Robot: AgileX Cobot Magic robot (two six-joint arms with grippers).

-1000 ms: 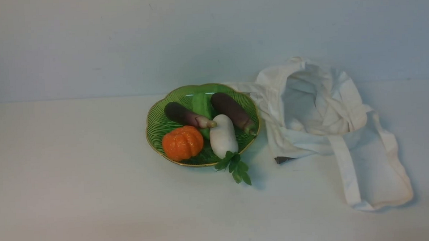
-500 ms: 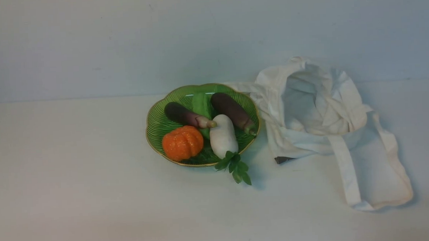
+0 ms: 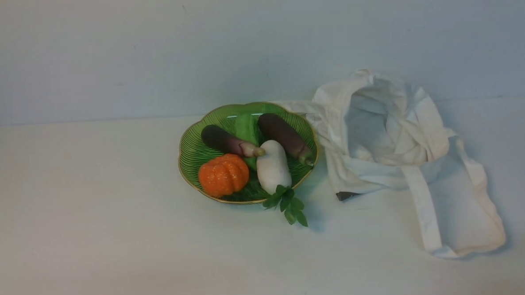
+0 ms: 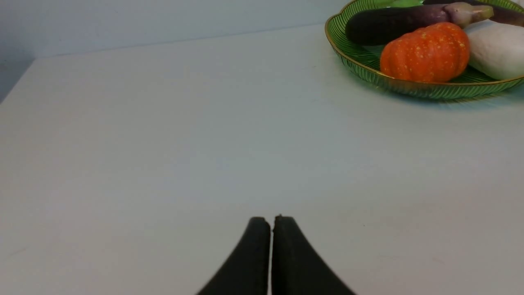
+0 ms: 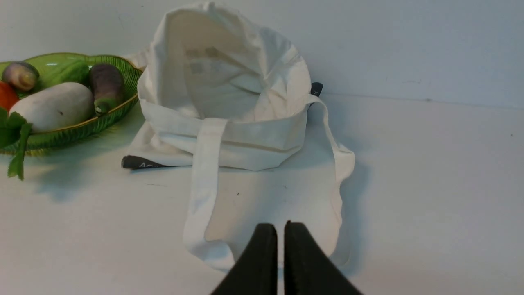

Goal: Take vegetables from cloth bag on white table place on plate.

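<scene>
On green plate (image 3: 188, 168): both eggplants, pumpkin (image 3: 223, 175), radish (image 3: 273, 165). My left fingers (image 4: 272, 219) and right fingers (image 5: 282, 225) pressed together.

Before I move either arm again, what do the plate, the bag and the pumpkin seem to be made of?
Plate: probably glass, glossy and green; light glints off its fine ribs, though glossy plastic is possible.
Bag: woven-looking fabric, likely cotton, matte off-white; it slumps in soft folds.
Pumpkin: perhaps moulded plastic or foam, orange with pale speckles and a slight sheen; the core can't be told.
</scene>
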